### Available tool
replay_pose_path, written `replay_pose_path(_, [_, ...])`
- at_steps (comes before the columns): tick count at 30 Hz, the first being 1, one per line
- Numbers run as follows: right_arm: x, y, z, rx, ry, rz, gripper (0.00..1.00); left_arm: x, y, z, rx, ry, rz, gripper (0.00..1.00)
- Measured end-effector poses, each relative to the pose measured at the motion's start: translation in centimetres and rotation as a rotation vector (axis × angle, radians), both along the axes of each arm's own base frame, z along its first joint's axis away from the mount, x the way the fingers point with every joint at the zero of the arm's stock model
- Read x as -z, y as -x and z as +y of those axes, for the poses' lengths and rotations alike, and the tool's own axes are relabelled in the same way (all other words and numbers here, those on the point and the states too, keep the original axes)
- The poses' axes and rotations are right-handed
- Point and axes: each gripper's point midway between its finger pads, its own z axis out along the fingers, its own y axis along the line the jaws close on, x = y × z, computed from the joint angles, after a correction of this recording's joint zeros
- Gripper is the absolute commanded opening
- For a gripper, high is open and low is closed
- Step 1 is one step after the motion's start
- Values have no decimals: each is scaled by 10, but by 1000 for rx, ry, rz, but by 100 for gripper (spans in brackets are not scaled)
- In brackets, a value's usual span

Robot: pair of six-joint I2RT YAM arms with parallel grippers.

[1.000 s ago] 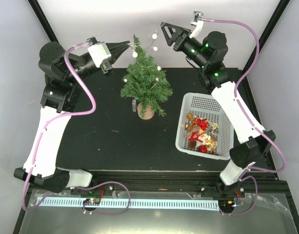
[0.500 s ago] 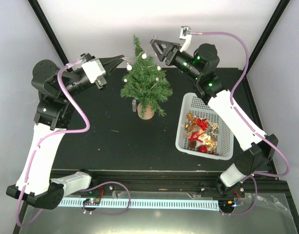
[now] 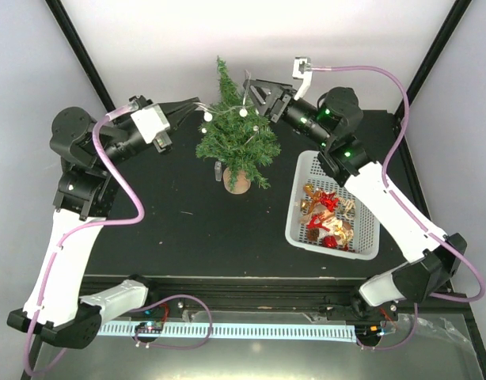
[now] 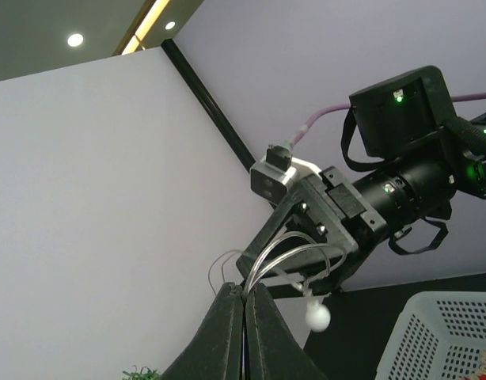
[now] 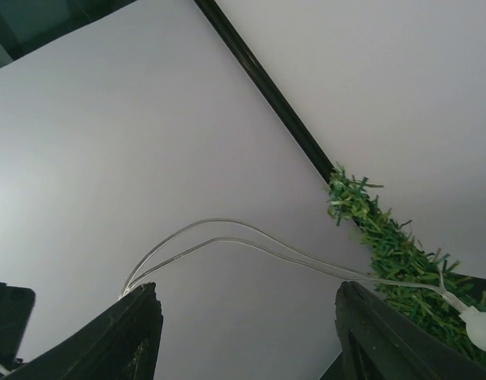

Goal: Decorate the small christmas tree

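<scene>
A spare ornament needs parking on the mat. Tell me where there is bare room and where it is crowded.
Bare: the black mat in front of the small christmas tree, between the left arm and the basket. Crowded: the treetop, where the left gripper, right gripper and light string meet; the basket holds ornaments.

High view down from behind, wrist views angled upward, sharing the light string [image 5: 306, 259]

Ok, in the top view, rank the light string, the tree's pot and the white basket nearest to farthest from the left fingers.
1. The light string: at the tips of the left fingers, beside the treetop.
2. The pot: under the small christmas tree, centre.
3. The white basket: far right.
</scene>
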Motion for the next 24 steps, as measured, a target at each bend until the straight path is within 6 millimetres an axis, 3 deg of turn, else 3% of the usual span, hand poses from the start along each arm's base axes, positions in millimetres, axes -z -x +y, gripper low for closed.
replay_pose_path(7, [-4, 14, 6, -28, -7, -10, 62, 6, 4, 4, -14, 0, 10, 2])
replay_pose_path(17, [49, 16, 21, -58, 60, 85, 62, 23, 6, 8, -34, -20, 77, 2])
replay_pose_path(24, [67, 15, 21, -57, 85, 117, 66, 39, 5, 10, -55, -60, 133, 2])
